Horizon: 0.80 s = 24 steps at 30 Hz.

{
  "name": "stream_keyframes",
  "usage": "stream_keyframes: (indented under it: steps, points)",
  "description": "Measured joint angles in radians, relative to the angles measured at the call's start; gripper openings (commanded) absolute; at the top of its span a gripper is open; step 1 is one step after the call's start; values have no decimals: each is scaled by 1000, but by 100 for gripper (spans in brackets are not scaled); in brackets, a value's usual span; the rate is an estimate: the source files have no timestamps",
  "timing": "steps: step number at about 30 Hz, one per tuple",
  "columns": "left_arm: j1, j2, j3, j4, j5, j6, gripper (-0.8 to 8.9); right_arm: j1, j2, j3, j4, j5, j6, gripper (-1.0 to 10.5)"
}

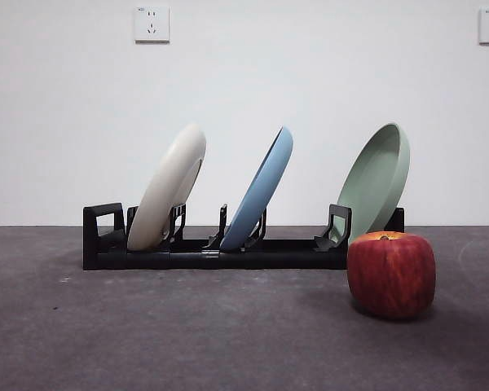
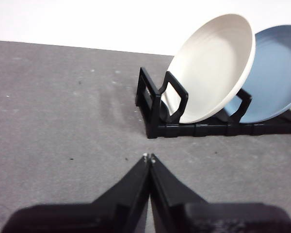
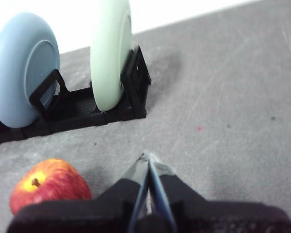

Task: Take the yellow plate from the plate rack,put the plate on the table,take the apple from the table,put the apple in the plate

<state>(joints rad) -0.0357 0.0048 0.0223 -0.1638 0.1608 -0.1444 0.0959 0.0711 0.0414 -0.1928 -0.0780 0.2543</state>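
The yellow plate (image 1: 169, 187) leans in the left slot of the black plate rack (image 1: 212, 252); it also shows in the left wrist view (image 2: 213, 68). The red apple (image 1: 391, 274) stands on the table (image 1: 187, 334) in front of the rack's right end, and shows in the right wrist view (image 3: 48, 185). My left gripper (image 2: 149, 157) is shut and empty, above the table short of the rack's (image 2: 157, 116) left end. My right gripper (image 3: 148, 156) is shut and empty, beside the apple. Neither arm shows in the front view.
A blue plate (image 1: 261, 189) stands in the rack's middle slot and a sage-green plate (image 1: 378, 179) in its right slot, just behind the apple. A white wall with two sockets stands behind the table.
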Motion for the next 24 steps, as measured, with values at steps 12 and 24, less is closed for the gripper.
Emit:
stream_keyframes:
  steps: [12,24]
  points:
    - [0,267,270,5,16,-60,-6,0,406,395,0,-11,33,-9]
    - [0,729,584,8,214,-60,-6,0,739,655,-158,-323,-40,2]
